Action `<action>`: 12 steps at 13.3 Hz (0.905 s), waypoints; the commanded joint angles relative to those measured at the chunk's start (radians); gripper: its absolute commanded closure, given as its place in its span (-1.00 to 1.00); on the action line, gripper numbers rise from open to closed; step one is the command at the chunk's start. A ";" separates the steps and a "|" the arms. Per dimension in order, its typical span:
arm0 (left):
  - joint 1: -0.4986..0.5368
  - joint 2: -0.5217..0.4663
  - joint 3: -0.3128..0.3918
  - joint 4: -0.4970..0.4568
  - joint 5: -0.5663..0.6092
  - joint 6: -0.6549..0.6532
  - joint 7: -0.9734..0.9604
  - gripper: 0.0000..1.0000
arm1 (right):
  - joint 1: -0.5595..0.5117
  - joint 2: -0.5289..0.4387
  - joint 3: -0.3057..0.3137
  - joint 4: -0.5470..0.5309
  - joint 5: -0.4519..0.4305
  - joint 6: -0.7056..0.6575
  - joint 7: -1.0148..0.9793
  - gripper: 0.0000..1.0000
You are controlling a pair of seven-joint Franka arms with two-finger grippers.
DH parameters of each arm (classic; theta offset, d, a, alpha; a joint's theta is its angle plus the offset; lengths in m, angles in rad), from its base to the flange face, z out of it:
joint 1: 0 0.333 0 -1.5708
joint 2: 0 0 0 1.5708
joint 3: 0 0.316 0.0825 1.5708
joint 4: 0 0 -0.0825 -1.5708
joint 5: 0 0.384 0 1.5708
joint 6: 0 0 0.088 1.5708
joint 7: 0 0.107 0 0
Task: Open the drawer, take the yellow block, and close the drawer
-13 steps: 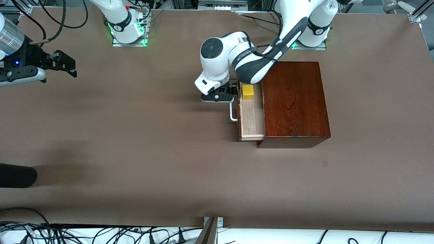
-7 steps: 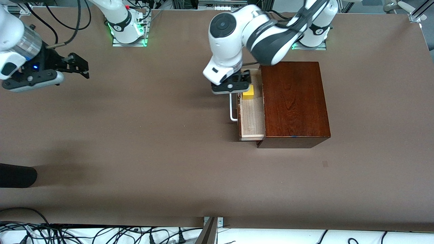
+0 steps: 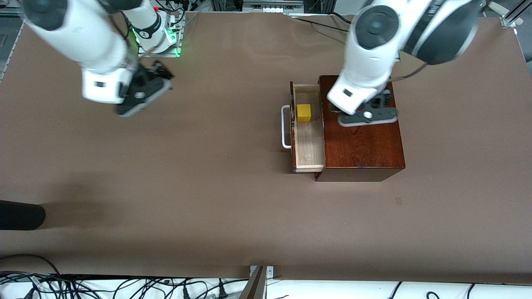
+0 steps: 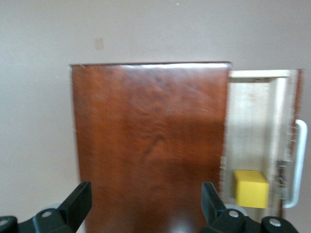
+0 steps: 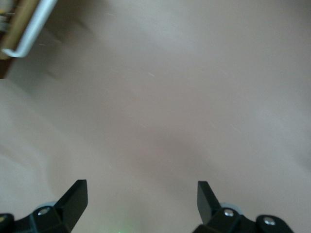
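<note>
The drawer (image 3: 309, 141) stands pulled out of the dark reddish-brown box (image 3: 365, 145), its white handle (image 3: 285, 126) toward the right arm's end. The yellow block (image 3: 304, 112) sits in the drawer, at the end nearer the robots' bases. My left gripper (image 3: 380, 101) hangs open and empty over the box top. In the left wrist view the gripper (image 4: 145, 199) is over the box top (image 4: 150, 136), with the yellow block (image 4: 250, 188) in the drawer (image 4: 252, 111) beside it. My right gripper (image 3: 160, 71) is open and empty over bare table near its base; it shows open in the right wrist view (image 5: 141, 194).
The brown table (image 3: 208, 174) stretches wide around the box. A dark rounded object (image 3: 20, 215) lies at the table's edge at the right arm's end. The handle's corner (image 5: 29, 34) shows in the right wrist view.
My left gripper has lifted away from the drawer's handle and moved over the box top. My right arm has swung in from the table's end toward the middle. The drawer stays open.
</note>
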 commanded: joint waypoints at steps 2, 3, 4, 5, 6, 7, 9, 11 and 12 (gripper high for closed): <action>0.156 0.002 -0.012 0.082 -0.024 -0.075 0.300 -1.00 | 0.221 0.230 0.017 0.218 -0.006 0.085 -0.030 -1.00; 0.187 0.002 -0.012 0.093 -0.024 -0.085 0.363 -1.00 | 0.292 0.294 0.015 0.293 -0.041 0.107 -0.032 -1.00; 0.217 0.000 -0.012 0.100 -0.024 -0.091 0.410 -1.00 | 0.361 0.366 0.015 0.375 -0.092 0.128 -0.036 -1.00; 0.245 -0.006 -0.009 0.108 -0.030 -0.092 0.465 -1.00 | 0.410 0.440 0.017 0.454 -0.106 0.136 -0.036 -1.00; 0.264 -0.027 0.003 0.097 -0.061 -0.089 0.522 -1.00 | 0.458 0.506 0.017 0.515 -0.109 0.155 -0.036 -1.00; 0.255 -0.062 0.072 0.079 -0.101 -0.082 0.580 -1.00 | 0.502 0.552 0.009 0.540 -0.117 0.190 -0.036 -1.00; 0.181 -0.140 0.226 -0.011 -0.156 -0.007 0.621 -1.00 | 0.552 0.589 0.011 0.540 -0.193 0.233 -0.048 -1.00; 0.096 -0.217 0.371 -0.115 -0.210 0.087 0.619 -1.00 | 0.572 0.617 0.012 0.540 -0.218 0.234 -0.106 -1.00; 0.059 -0.233 0.434 -0.143 -0.215 0.122 0.619 -1.00 | 0.575 0.623 0.012 0.539 -0.221 0.233 -0.128 -1.00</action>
